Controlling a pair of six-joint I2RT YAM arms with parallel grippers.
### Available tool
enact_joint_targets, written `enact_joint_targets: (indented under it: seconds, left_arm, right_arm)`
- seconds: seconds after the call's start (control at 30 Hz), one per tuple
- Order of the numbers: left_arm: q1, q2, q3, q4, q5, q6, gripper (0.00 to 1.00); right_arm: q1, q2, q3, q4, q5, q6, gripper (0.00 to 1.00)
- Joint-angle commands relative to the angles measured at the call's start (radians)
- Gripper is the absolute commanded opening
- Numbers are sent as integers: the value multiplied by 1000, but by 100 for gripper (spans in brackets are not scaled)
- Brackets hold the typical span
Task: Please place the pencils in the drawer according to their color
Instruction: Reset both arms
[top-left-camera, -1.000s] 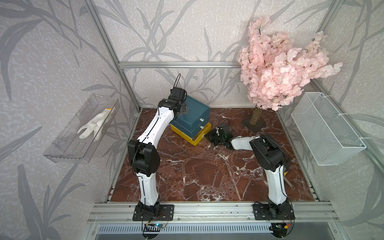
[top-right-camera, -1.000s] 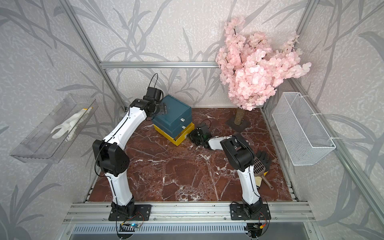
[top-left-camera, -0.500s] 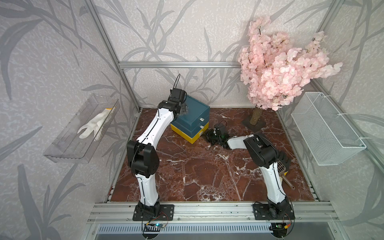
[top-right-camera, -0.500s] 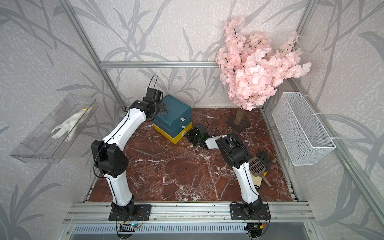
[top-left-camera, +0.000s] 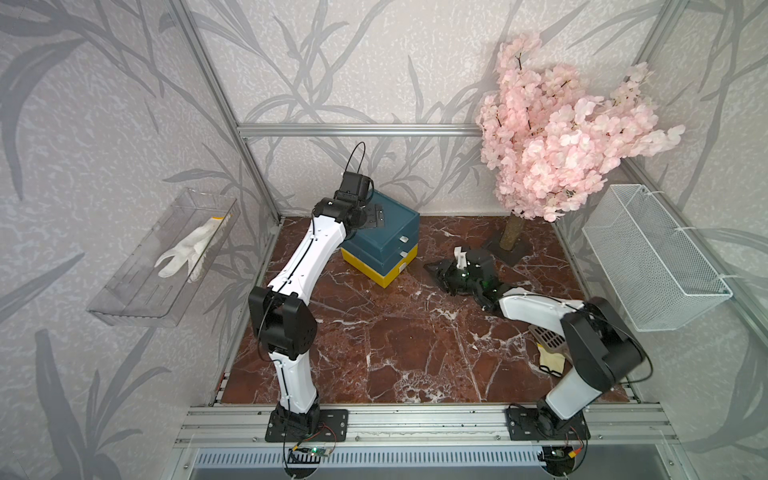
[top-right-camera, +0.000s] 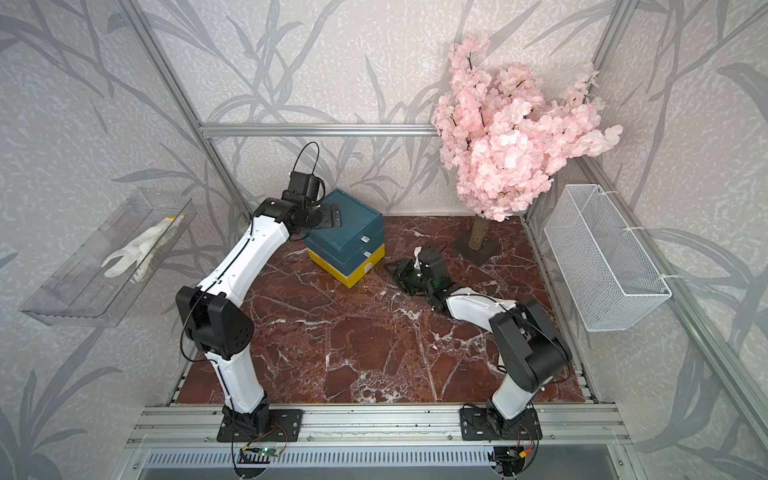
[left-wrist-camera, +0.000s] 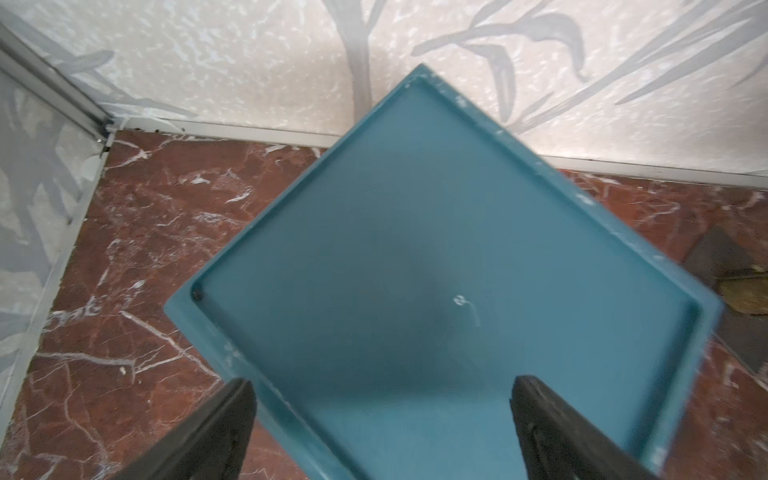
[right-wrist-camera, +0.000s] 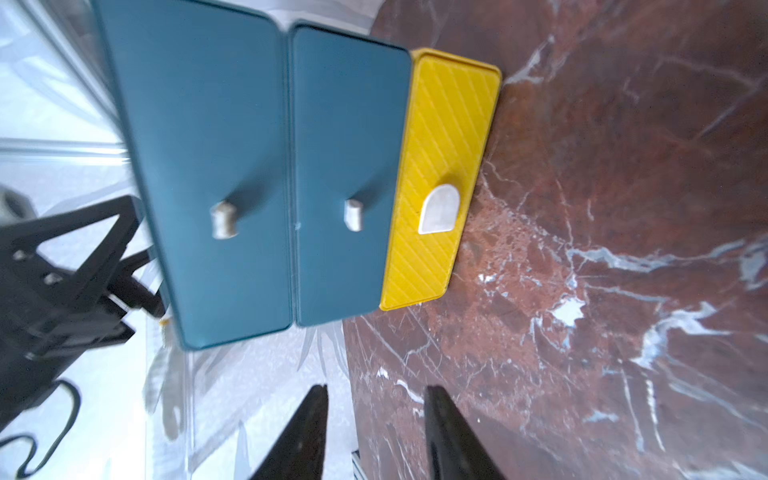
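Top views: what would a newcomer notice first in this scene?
The pink blossom tree in the back right corner draws the eye first. Next comes the teal and yellow drawer near the back wall, with the left gripper above its top and the right gripper facing its front.

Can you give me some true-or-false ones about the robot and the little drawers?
1. The yellow tier is the bottom one of the drawer. True.
2. All three tiers are pulled out. False: all look shut.
3. The left end effector is open above the drawer's top. True.
4. The right end effector holds a pencil. False: its jaws are apart and empty; no pencil is in view.
5. The glove lies in the basket. False: it lies in the tray, not the basket.
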Motion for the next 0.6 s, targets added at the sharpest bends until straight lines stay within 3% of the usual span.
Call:
enact_joint_targets:
  seconds: [0.0, 0.13, 0.33, 0.47, 0.57]
  left_arm:
    - [-9, -130, 15, 40, 27, 37, 100]
    - [-9, -283, -162, 168, -32, 37, 100]
    - [-11, -534, -544, 454, -168, 40, 100]
    - [-11, -682, -807, 676, -234, 108, 100]
    - [-10, -767, -1025, 885, -290, 156, 100]
  right_arm:
    - [-29, -127, -25, -223, 8, -190, 59]
    - [-62, -290, -1, -473, 87, -399, 74]
    - [-123, -442, 4, -634, 231, -594, 100]
    - [-140, -496, -9, -681, 395, -690, 99]
    - [-149, -548, -93, -587, 548, -784, 99]
